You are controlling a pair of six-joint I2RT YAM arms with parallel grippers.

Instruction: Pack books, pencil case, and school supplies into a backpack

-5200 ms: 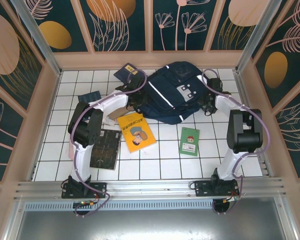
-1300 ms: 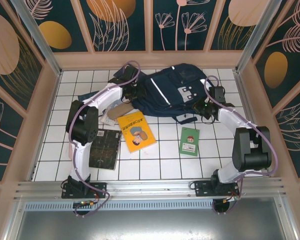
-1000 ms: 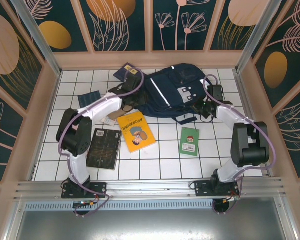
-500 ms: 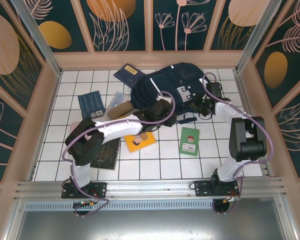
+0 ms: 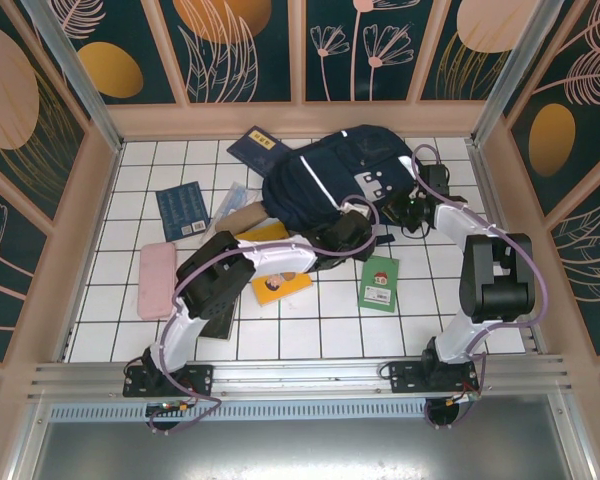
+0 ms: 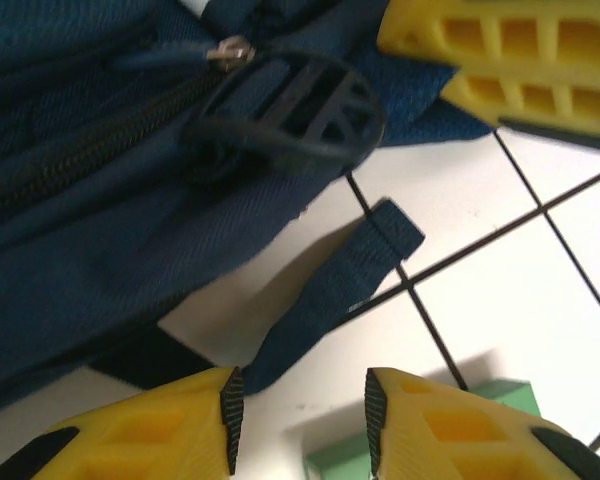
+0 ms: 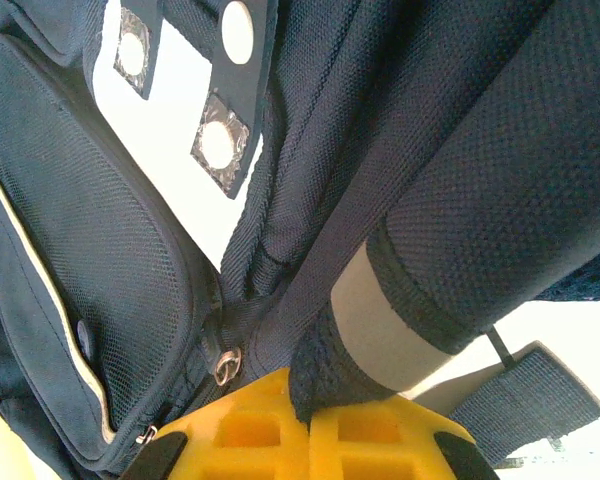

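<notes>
The right claw (image 7: 308,405) is pinching a dark padded strap (image 7: 480,180) of the navy blue fabric backpack (image 5: 325,180) lying far-centre on the white tiled table (image 5: 330,310), while the left claw (image 6: 300,420), half-open and empty, is hovering near its metal zipper pull (image 6: 230,50), needing to square up before closing.

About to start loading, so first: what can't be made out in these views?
Backpack: top view, too small to tell whether any zip is open.
Black book: top view, mostly under the left arm.
Yellow book: top view, cover crossed by that arm.
Green booklet: left wrist view, cut off by the bottom edge.
Right tool: right wrist view, shut on backpack fabric, too close to tell which part.
</notes>
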